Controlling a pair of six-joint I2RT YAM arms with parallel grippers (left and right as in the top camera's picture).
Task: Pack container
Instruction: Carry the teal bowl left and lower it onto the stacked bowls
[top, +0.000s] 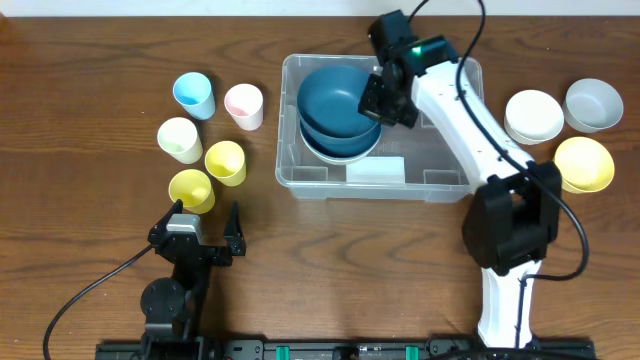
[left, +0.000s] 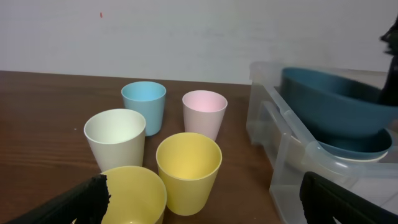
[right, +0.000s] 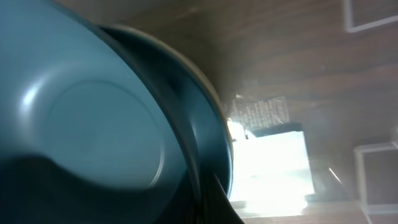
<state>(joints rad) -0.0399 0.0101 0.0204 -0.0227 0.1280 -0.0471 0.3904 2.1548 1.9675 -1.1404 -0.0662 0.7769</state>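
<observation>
Operator: Container location?
Technician: The container (top: 437, 160) stands mid-table (top: 100, 60), with stacked bowls (top: 345, 148) inside.
Operator: Gripper status?
Technician: Right gripper (top: 385, 100) pinches the rim of the tilted top blue bowl (top: 335, 95). Left gripper (top: 206, 218) stands wide, empty, near a yellow cup (top: 190, 188).

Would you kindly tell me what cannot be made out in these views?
- Print on the white label in the clear plastic rectangular bin: glare in right wrist view, too small overhead.
- Right hand: its grip on the top dark teal round bowl is covered overhead by its own body, blurred in its wrist view.
- Anything under the bowl stack: the bowls cover it.
- Nearest yellow plastic cup: cut by left wrist view's bottom edge.
</observation>
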